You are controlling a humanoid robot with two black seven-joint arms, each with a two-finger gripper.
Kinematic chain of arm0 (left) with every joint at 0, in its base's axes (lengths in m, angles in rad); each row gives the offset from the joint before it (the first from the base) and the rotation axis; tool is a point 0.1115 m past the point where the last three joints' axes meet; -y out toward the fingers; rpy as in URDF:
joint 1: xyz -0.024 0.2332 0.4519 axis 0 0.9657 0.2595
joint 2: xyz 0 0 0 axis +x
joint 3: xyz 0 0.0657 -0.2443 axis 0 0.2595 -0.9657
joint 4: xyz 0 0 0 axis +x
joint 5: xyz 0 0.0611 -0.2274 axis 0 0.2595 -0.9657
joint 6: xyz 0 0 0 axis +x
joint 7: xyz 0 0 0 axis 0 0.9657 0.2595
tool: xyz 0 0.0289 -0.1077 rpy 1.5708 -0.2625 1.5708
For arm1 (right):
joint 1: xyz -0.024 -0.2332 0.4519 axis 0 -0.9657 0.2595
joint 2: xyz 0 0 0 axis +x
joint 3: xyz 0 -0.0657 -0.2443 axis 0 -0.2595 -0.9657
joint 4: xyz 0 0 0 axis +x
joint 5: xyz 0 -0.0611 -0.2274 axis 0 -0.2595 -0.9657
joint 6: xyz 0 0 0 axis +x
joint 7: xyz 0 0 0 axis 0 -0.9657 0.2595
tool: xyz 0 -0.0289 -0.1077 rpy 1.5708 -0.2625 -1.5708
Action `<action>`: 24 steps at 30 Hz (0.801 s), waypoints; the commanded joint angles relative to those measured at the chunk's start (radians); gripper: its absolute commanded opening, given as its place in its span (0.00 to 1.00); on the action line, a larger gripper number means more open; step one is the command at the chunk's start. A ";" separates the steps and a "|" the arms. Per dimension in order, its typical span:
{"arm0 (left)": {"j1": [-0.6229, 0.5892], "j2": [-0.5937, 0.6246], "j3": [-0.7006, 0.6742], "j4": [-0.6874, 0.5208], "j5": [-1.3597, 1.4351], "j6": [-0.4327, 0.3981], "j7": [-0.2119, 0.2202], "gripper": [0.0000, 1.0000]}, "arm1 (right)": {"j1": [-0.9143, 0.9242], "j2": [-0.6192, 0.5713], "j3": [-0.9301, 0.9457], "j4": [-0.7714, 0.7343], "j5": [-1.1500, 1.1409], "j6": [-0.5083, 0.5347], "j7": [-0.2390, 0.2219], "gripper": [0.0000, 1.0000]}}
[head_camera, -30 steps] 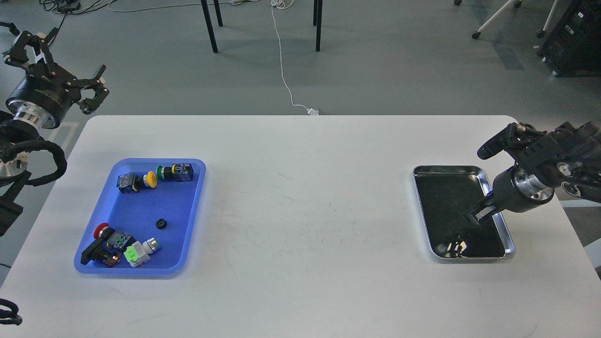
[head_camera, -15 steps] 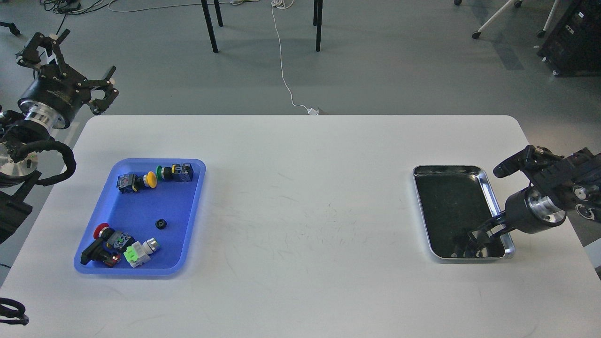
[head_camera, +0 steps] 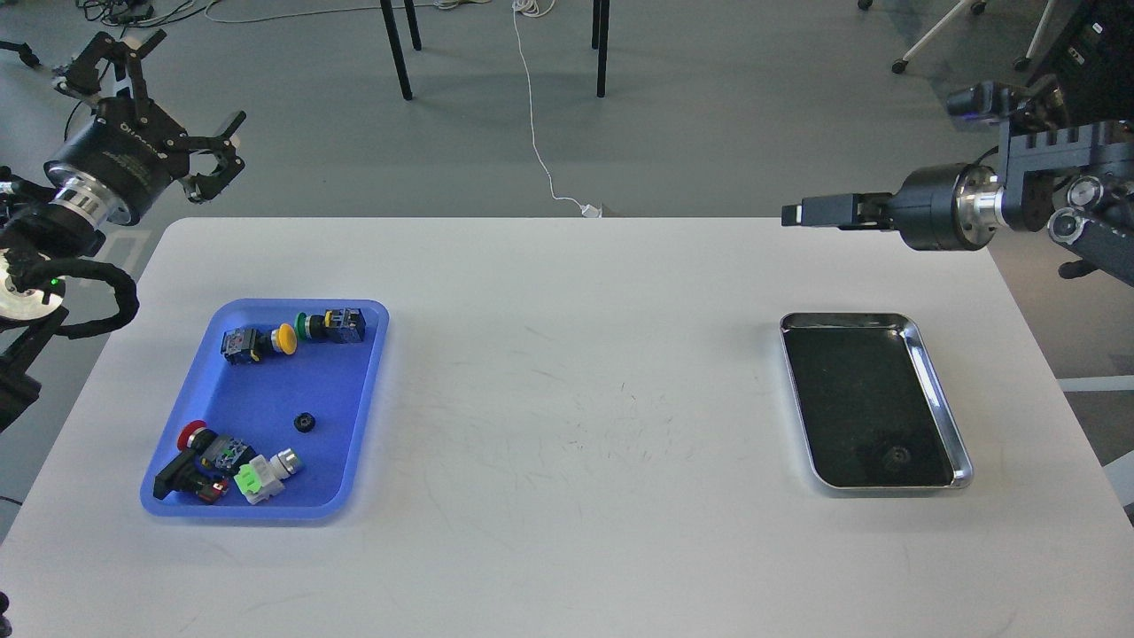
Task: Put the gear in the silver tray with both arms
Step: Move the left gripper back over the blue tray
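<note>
Gear (head_camera: pixel 897 457) lies in near end of silver tray (head_camera: pixel 939 399), on table's (head_camera: pixel 567 425) right side. Right gripper (head_camera: pixel 795 213) well apart, raised past tray's far end, fingers indistinguishable: cannot tell. Left gripper (head_camera: pixel 168 93) spread wide, empty, off table's far left corner.

Bright, even, diffuse light fills the scene, with no single hard source evident. The white rounded-corner table (head_camera: pixel 567 425) reads clean and well exposed, its fine dark scuff marks sharp near the middle. Shadows are soft and faint: a pale one hugs the near edge of the blue plastic tray (head_camera: pixel 257 496), and blurry ones spread from the black chair legs (head_camera: pixel 394 49) on the grey floor. The shallow shiny silver tray (head_camera: pixel 939 390) shows bright glare along its right rim, its dark bottom mirror-like. Focus holds across the frame, with no visible motion blur.
</note>
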 commanded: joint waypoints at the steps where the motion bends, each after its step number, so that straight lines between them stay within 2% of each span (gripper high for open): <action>1: 0.001 0.041 0.012 -0.173 0.228 0.000 -0.010 0.97 | -0.052 0.064 0.098 -0.103 0.210 -0.046 0.000 0.94; 4: 0.001 0.048 0.005 -0.270 0.444 0.000 -0.010 0.97 | -0.099 0.067 0.157 -0.103 0.374 -0.082 0.005 0.94; 13: 0.017 0.064 0.023 -0.480 1.012 0.000 -0.018 0.97 | -0.282 0.008 0.423 -0.094 0.794 -0.082 0.013 0.94; 19: 0.037 0.077 0.032 -0.494 1.328 0.000 -0.040 0.96 | -0.508 -0.034 0.644 0.004 0.988 -0.082 0.016 0.94; 21: 0.048 0.097 0.046 -0.496 1.448 0.000 -0.072 0.96 | -0.599 -0.040 0.716 0.067 0.992 -0.083 0.016 0.94; 24: 0.057 0.139 0.076 -0.503 1.588 0.000 -0.150 0.95 | -0.709 -0.042 0.810 0.141 0.991 -0.082 0.016 0.94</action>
